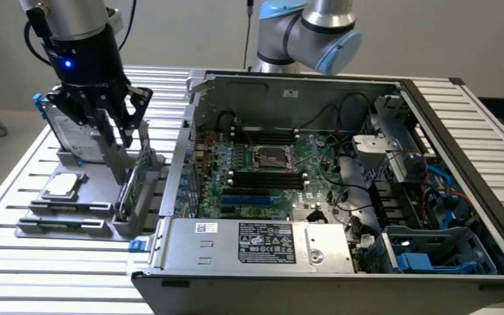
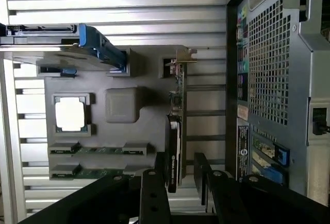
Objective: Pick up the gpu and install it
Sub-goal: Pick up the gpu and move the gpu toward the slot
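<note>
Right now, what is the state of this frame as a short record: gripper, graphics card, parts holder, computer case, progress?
gripper: open, black fingers on either side of the card's end
gpu: thin green card with black cooler and silver bracket, standing on edge in a slot of the grey parts holder
holder also carries: silver hard drive with blue rails; square silver processor chip
computer case: open, beside the holder, large green motherboard exposed
progress: card not yet in the case
</note>
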Controlling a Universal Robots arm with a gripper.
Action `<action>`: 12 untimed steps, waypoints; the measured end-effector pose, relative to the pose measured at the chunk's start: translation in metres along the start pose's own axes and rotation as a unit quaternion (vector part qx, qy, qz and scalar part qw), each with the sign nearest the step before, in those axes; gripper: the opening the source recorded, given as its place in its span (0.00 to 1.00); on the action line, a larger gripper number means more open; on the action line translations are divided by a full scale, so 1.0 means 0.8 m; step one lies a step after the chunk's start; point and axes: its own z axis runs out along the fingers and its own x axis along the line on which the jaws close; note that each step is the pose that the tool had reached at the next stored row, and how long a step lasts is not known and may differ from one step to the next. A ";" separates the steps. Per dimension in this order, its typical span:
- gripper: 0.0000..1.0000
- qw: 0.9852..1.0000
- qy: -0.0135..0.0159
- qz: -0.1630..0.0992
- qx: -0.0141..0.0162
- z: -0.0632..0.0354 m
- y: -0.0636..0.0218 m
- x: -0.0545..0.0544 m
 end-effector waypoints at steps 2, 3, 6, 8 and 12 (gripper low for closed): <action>0.36 1.000 0.000 -0.002 0.000 0.005 0.000 0.000; 0.36 1.000 0.000 -0.003 0.000 0.007 0.000 0.000; 0.36 1.000 0.000 -0.005 0.000 0.014 0.000 0.000; 0.36 1.000 0.000 -0.006 0.000 0.018 0.000 0.000; 0.36 1.000 0.000 -0.007 0.000 0.030 0.000 0.000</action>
